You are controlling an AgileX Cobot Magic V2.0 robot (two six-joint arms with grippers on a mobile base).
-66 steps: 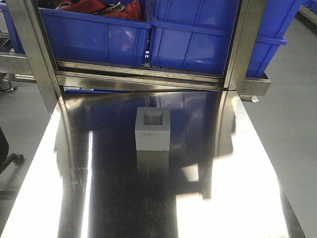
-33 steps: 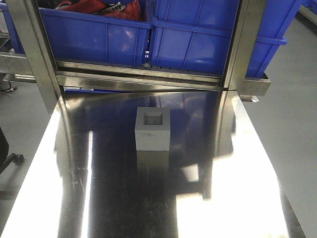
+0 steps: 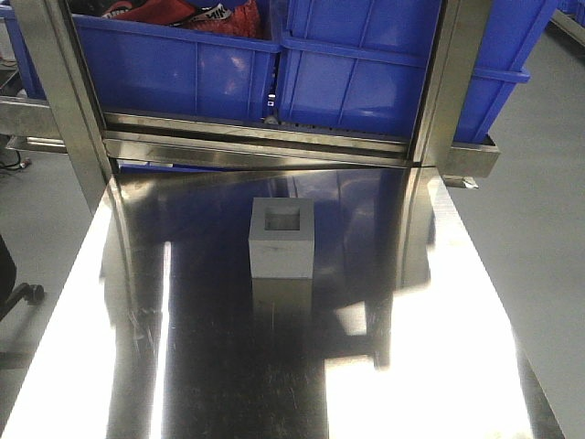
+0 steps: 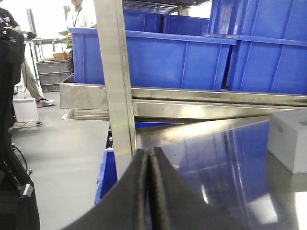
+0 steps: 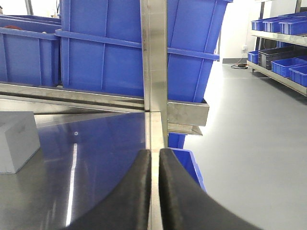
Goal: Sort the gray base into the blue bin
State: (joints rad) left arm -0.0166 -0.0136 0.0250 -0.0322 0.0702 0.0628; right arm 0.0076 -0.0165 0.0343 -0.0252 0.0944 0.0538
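The gray base (image 3: 281, 240) stands upright on the shiny steel table (image 3: 210, 366), near its middle, recess facing up. It also shows at the right edge of the left wrist view (image 4: 289, 140) and the left edge of the right wrist view (image 5: 16, 142). Large blue bins sit on the shelf behind the table: one at the left (image 3: 174, 69) holding red and black items, one at the right (image 3: 366, 78). My left gripper (image 4: 148, 153) is shut and empty, raised above the table's left edge. My right gripper (image 5: 154, 153) is shut and empty at the table's right edge. Neither shows in the front view.
Two steel frame posts (image 3: 59, 101) (image 3: 448, 82) and a steel rail (image 3: 256, 146) stand between the table and the bins. More blue bins sit low beside the table (image 4: 108, 175) (image 5: 189, 165). A person (image 4: 79, 14) stands far left. Racks with bins (image 5: 283, 36) line the far right.
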